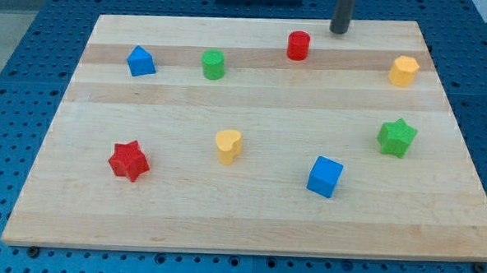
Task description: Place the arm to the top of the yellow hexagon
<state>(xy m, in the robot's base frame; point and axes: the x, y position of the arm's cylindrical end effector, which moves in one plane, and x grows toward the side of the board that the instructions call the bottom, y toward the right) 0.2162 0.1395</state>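
Camera view, sole entry.

Item: board (248, 227), pale wood, lying on a blue perforated table (34, 29).

Item: our tip (339, 30), the end of a dark rod, standing at the board's top edge, about 1 o'clock from board centre. It has nothing to open or shut and touches no block.

Item: yellow hexagon (404, 71), the task's thing, near the board's upper right corner, about 4 o'clock from our tip and well apart from it. The space at its 12 o'clock, between it and the board's top edge, is a narrow strip.

Item: red cylinder (298, 46), nearest to our tip, at its 8 o'clock, apart.

Item: green cylinder (213, 65), at 9 o'clock from the red cylinder.

Item: blue block (140, 61), roof-shaped top, upper left.

Item: green star (397, 137), at 6 o'clock from the hexagon.

Item: blue cube (325, 176), lower right of centre.

Item: yellow heart (228, 146), near centre.

Item: red star (129, 160), lower left.

Handling note, our judgement: the hexagon looks small, rigid and light, likely to slide easily on smooth wood at any nudge. There is nothing to take hold with; we only need to stop at its top side, so the approach should run along the top edge toward 3 o'clock, stopping short of contact.
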